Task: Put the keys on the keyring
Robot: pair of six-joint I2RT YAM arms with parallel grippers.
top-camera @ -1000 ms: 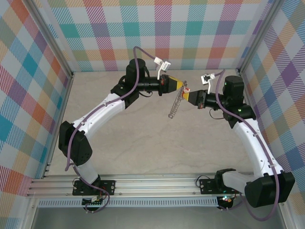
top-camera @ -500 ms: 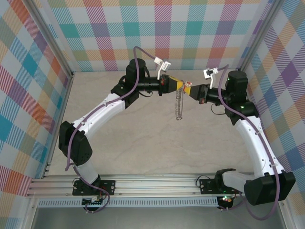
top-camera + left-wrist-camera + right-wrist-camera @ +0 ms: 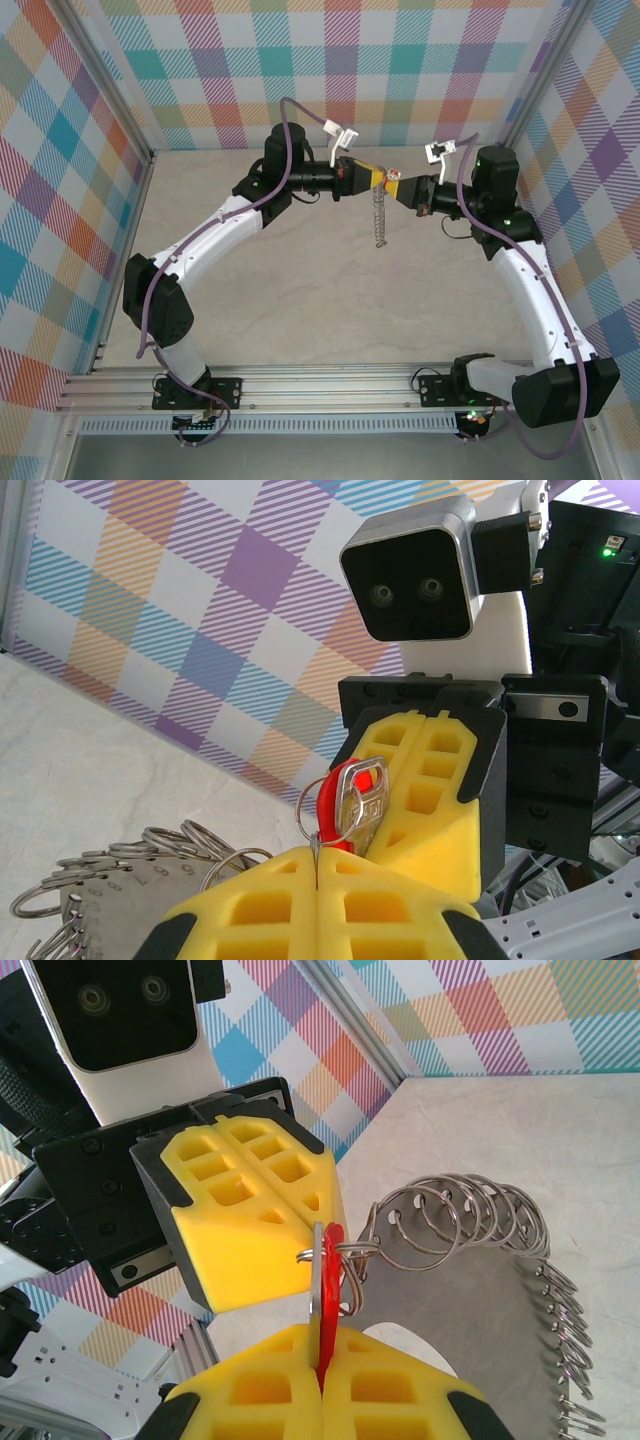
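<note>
Table (image 3: 300, 290), pale stone-look top; both arms reach to back-centre, tips nose-to-nose in mid-air. L gripper (image 3: 380, 180): fingers clenched, pinching a thin wire ring at top end of keyring (image 3: 378, 218). R gripper (image 3: 397, 187): fingers clamped edge-on on red head of key (image 3: 330, 1275). Keyring hangs straight down from the junction; bottom end touching table or not, can't tell. Key sits betw. the yellow tips, ring looped at its head; threaded or not, can't tell.
</note>
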